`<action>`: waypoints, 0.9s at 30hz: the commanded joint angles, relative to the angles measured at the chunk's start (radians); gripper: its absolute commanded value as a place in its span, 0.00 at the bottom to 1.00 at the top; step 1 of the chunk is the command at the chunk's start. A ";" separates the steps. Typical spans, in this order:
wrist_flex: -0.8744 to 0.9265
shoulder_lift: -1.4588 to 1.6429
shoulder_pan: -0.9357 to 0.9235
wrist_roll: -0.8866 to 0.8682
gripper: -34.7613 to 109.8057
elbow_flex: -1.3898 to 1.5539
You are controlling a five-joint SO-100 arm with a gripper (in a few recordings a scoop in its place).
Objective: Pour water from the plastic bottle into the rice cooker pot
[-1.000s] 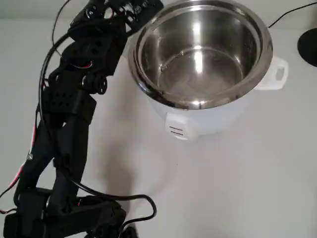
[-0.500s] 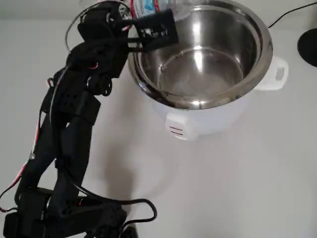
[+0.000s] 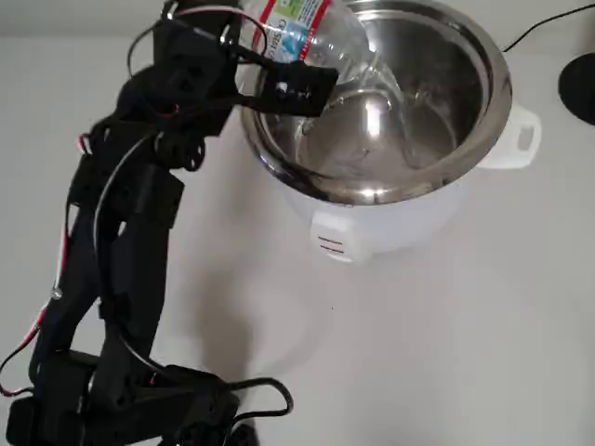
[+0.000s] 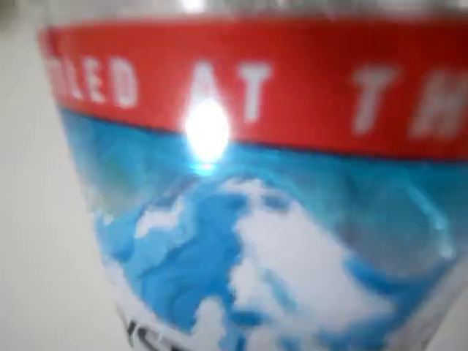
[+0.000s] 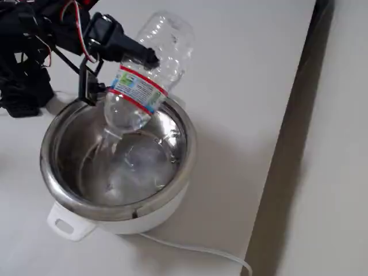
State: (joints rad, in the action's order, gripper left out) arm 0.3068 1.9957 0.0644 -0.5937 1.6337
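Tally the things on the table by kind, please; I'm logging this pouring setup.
Plastic bottle: 1, held tilted in the gripper
Rice cooker pot: 1
White cooker body: 1
White cable: 1
Total: 4

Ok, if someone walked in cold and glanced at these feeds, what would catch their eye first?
Probably the plastic bottle, held by the gripper and tipped neck-down over the rice cooker pot, with water gathered at its lower end in the fixed view. Next, the big shiny pot itself, sitting in its white cooker body near the top of the overhead view. The wrist view is a close blur of the bottle's red and blue label.
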 commanded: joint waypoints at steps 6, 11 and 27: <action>0.061 0.037 -0.038 -0.160 0.27 -0.232; 0.114 -0.008 -0.064 -0.227 0.27 -0.307; 0.255 -0.239 -0.127 -0.382 0.27 -0.635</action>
State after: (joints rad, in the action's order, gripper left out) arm 0.5292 1.7610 -0.0460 -0.9511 1.1735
